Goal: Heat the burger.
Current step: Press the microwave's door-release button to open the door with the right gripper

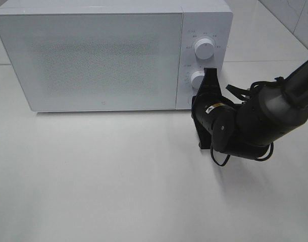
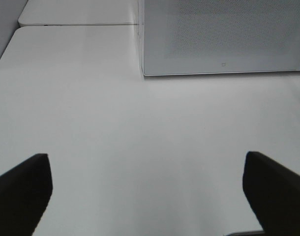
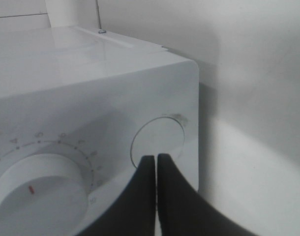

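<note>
The right pincer (image 3: 156, 159), its fingers pressed together on nothing, has its tips right at the round button (image 3: 158, 136) of the white microwave (image 1: 93, 55), a dial knob (image 3: 42, 196) just beside them, while the left pincer (image 2: 147, 196) stands wide apart above the table (image 2: 140, 132), the microwave's shut door (image 2: 224, 34) ahead of it.

At the right of the overhead frame we are seeing the right arm (image 1: 267, 116): matte black rounded housings, a small yellow label (image 1: 214, 107) and black cables (image 1: 220, 160) looping beneath. In the lower corners of its wrist frame, the left gripper (image 2: 147, 189) is showing flat black wedge fingers (image 2: 22, 191).
</note>
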Controlling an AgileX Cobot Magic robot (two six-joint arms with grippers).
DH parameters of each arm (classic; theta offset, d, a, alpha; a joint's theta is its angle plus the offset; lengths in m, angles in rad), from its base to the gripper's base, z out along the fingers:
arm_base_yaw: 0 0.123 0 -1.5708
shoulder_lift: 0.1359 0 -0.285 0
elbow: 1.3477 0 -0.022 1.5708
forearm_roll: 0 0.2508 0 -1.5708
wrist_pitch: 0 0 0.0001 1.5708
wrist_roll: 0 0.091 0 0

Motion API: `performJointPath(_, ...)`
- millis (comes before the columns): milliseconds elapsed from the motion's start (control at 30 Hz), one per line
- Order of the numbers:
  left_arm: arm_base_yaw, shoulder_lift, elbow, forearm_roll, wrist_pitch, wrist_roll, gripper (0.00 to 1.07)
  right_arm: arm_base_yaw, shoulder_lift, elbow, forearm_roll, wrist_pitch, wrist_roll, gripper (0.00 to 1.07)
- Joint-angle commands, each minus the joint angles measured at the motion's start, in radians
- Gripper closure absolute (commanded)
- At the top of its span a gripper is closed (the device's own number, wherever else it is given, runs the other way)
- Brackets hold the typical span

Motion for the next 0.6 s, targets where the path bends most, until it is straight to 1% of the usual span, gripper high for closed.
performJointPath(33,0.000,-0.017,0.003,0.001,-0.009,-0.006,0.09,-0.014,0.022,-0.038,0.007,0.006,-0.028,1.07)
performJointPath(333,0.000,-0.017,0.003,0.002,-0.009,-0.006,0.09,-0.025,0.060,-0.099,0.023,0.013,-0.036,1.07)
performJointPath(600,0.000,-0.017,0.003,0.002,-0.009,-0.006,0.09,-0.025,0.060,-0.107,0.031,-0.109,-0.062,1.07)
